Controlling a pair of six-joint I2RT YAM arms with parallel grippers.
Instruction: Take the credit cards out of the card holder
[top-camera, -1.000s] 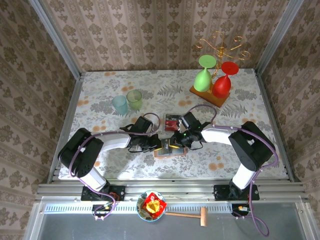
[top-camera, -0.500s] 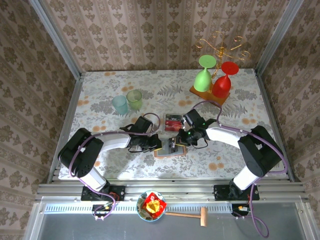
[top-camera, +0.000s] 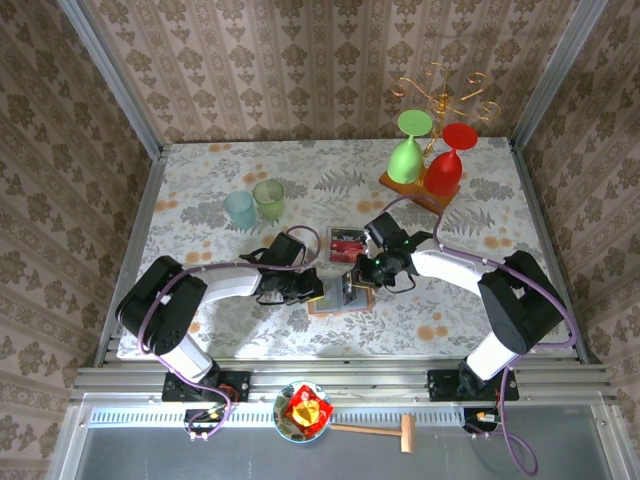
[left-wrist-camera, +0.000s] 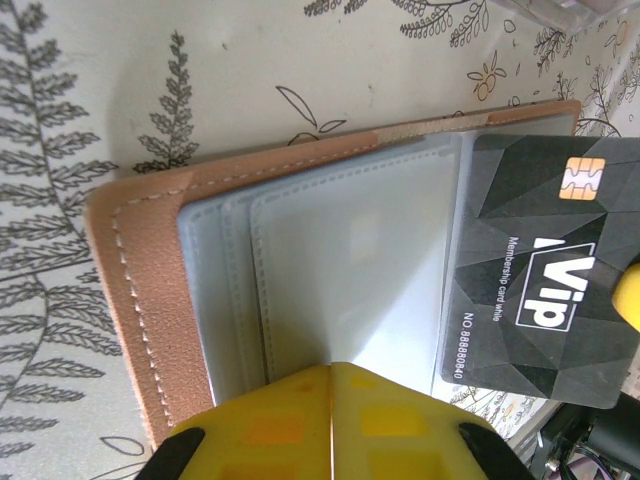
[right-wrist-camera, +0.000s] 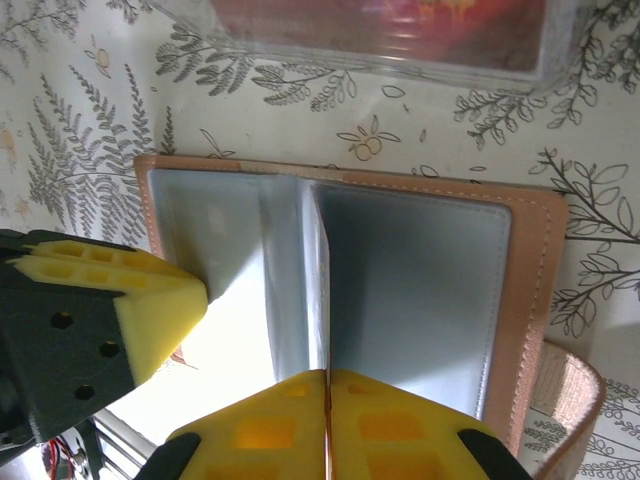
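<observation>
The salmon-brown card holder (top-camera: 330, 308) (left-wrist-camera: 140, 250) (right-wrist-camera: 530, 260) lies open on the floral table, its grey-blue pockets facing up. A dark credit card (left-wrist-camera: 540, 260) with a gold chip and "VIP" lettering sticks out of one side of it. In the right wrist view this card (right-wrist-camera: 322, 280) stands edge-on, and my right gripper (top-camera: 360, 279) (right-wrist-camera: 328, 372) is shut on its near edge. My left gripper (top-camera: 318, 290) (left-wrist-camera: 331, 368) is shut with its tips pressed down on the holder's inner pocket. One of its fingers (right-wrist-camera: 150, 300) shows at the holder's left side.
A clear box (top-camera: 347, 243) (right-wrist-camera: 380, 30) with red cards lies just beyond the holder. Two pale cups (top-camera: 254, 204) stand at the back left. A wooden stand (top-camera: 412, 192) with green and red glasses stands at the back right. A bowl (top-camera: 303, 410) and a mallet (top-camera: 380, 432) lie below the table's front edge.
My right gripper has drawn back a little toward the upper right, and the dark card has slid further out of the holder. The left gripper has stayed put.
</observation>
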